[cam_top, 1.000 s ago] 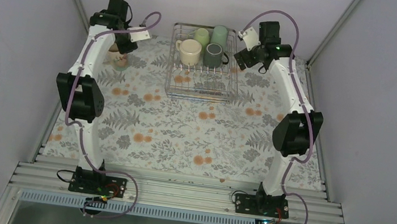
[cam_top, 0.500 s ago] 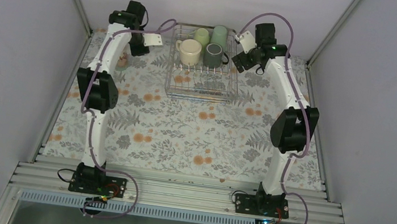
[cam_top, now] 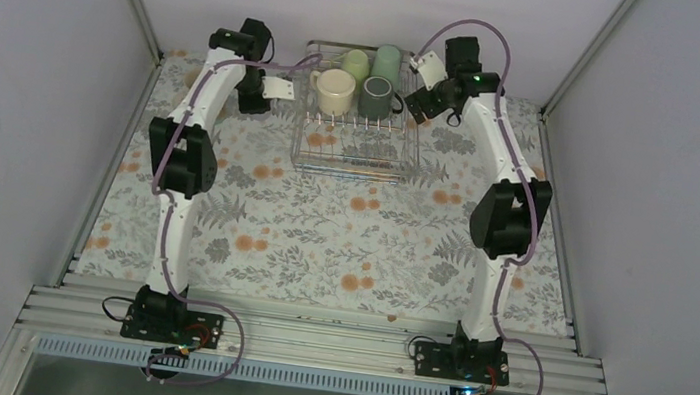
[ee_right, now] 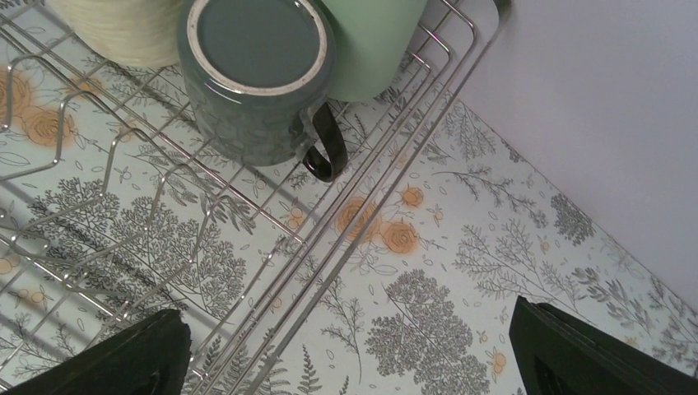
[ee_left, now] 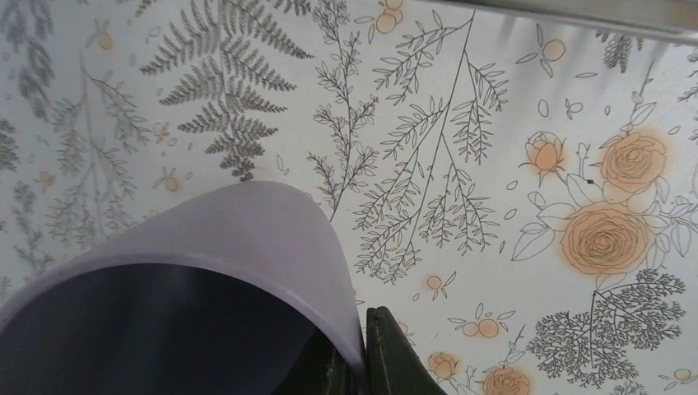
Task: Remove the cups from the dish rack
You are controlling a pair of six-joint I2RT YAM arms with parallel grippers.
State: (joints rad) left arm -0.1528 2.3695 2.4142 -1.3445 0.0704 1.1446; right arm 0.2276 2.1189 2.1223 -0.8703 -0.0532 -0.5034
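Wide view first: the table (cam_top: 320, 244), floral cloth all over, with the dish rack (cam_top: 356, 153) parked at its 12 o'clock, where both arms can reach it. Four cups are aboard, bunched at the rack's far end. The cream cup (cam_top: 336, 91) sits at 11 and the dark grey-green mug (ee_right: 255, 74) at 1, base up to drain. A pale green cup (cam_top: 356, 61) and a taller pale green cup (cam_top: 387, 61) stand behind them.

Now the left arm (cam_top: 180, 152), out at the rack's 9 o'clock, beyond the wire wall and over bare cloth. The left jaws are clenched on the lavender cup (ee_left: 247, 239), one finger inside the mouth and one outside. That rim pinch suits a cup showing no handle. This looks like the set-down, though I can't tell whether the cup touches the table.

Over at 2 o'clock is the right arm (cam_top: 510, 212). The right jaws are spread wide with nothing between them, above the rack's right rim. The grey-green mug's handle points their way, so it's likely the next pick.
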